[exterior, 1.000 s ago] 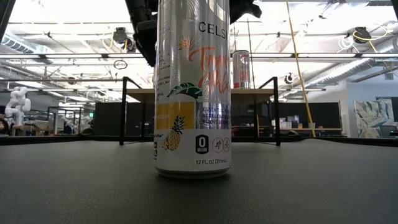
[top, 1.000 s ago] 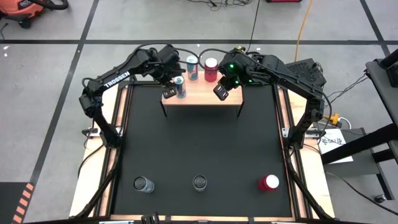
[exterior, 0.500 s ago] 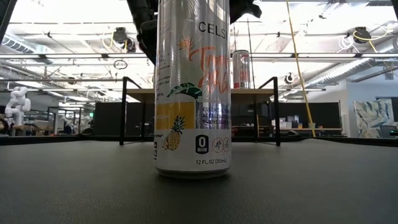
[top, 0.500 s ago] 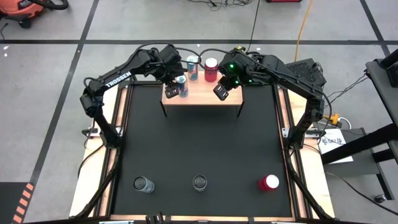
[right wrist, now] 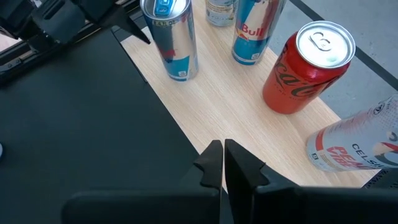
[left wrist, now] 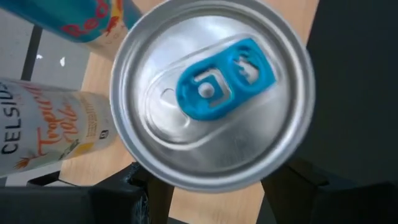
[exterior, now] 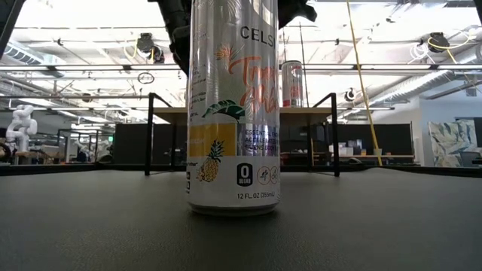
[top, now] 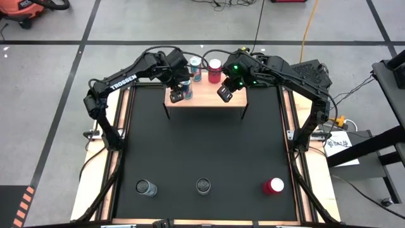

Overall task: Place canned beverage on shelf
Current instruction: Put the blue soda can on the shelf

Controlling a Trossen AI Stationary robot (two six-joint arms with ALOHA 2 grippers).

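Observation:
A silver and blue can (right wrist: 173, 38) stands upright at the left near part of the shelf (top: 209, 100), a light-wood board on black legs. My left gripper (top: 180, 95) is shut on the can; the can's top with a blue tab (left wrist: 211, 93) fills the left wrist view. My right gripper (right wrist: 222, 163) is shut and empty, well above the shelf's near edge at the right (top: 224, 94). A Red Bull can (right wrist: 255, 31), a red Coca-Cola can (right wrist: 305, 68) and two Celsius cans (right wrist: 221, 7) (right wrist: 354, 146) stand on the board. My left gripper pinches the can's upper wall (right wrist: 149, 28) between its two fingers (left wrist: 140, 193), which show on either side below the rim. They come slanting down from the table's near left. The can is upright, its bottom (right wrist: 185, 76) at the board; whether it rests there I cannot tell.
Three more cans stand on the black mat near the table's near edge: a silver one (top: 146, 187), a Celsius can (top: 203, 185) that fills the low view (exterior: 233, 105), and a red one (top: 273, 185). The mat's middle (top: 205, 145) is bare.
My left gripper has gone a little toward the table's right with the silver and blue can, bringing it farther along the shelf. The can stays upright. My right gripper has kept still.

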